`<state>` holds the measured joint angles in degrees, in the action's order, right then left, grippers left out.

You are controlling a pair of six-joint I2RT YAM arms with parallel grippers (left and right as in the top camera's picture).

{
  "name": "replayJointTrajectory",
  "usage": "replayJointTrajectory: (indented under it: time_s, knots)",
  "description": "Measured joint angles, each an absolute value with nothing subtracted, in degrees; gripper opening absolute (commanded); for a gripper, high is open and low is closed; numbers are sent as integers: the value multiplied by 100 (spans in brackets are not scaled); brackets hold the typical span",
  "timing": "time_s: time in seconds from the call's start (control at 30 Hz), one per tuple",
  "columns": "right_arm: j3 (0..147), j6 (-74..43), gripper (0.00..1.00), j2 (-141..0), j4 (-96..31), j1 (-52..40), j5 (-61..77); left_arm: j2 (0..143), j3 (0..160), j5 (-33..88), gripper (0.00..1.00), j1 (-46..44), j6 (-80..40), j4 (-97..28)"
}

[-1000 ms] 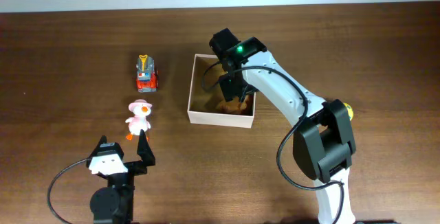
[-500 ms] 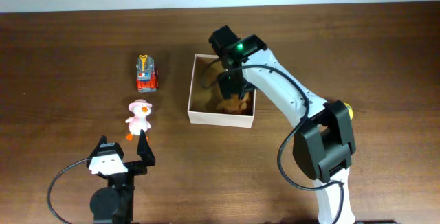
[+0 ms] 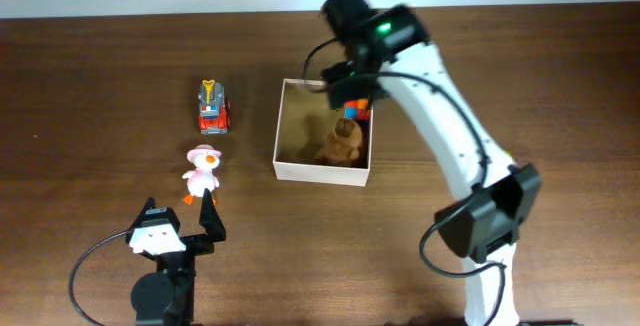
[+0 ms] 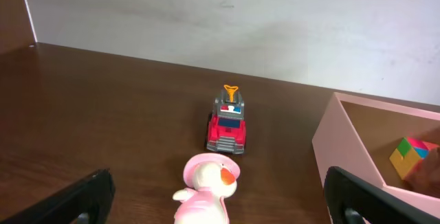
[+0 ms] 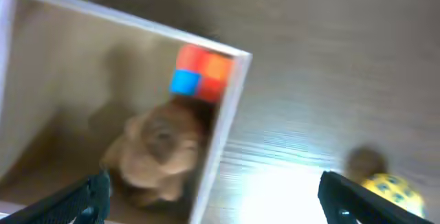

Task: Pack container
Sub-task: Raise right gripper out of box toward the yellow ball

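Observation:
The container (image 3: 320, 174) is a shallow white-walled box with a tan inside, at the table's middle. In it lie a brown plush toy (image 3: 343, 141) and a multicoloured cube (image 3: 356, 112). My right gripper (image 3: 345, 71) hangs open and empty above the box's far right corner. The right wrist view looks down on the plush (image 5: 155, 148), the cube (image 5: 199, 73) and the box wall (image 5: 220, 135) between the open right gripper (image 5: 213, 196). My left gripper (image 3: 180, 209) stands open just in front of a pink duck (image 3: 203, 173). The duck (image 4: 210, 193) is beyond the jaws' tips and untouched.
A red toy truck (image 3: 212, 108) stands behind the duck, left of the box. A yellow ball (image 5: 388, 189) lies on the table to the right of the box. The table's far edge meets a pale wall (image 4: 275, 25).
My right gripper opened wide and rose out of the container toward its far corner, leaving the brown plush inside. The left arm has not moved.

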<state>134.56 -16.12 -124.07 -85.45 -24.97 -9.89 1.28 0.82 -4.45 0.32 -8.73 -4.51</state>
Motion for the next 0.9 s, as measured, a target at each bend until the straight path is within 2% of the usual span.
replayJointTrajectory:
  time_s: [0.4,0.9]
  knots:
    - [13563,-1653,99,-12036,-9159,-593,-1181,128,82,-445,99,32,-873,-449]
    - [13563,-1651,99,-12036,-9268,-318,-1181,128,82,-357,99,32,-875,-349]
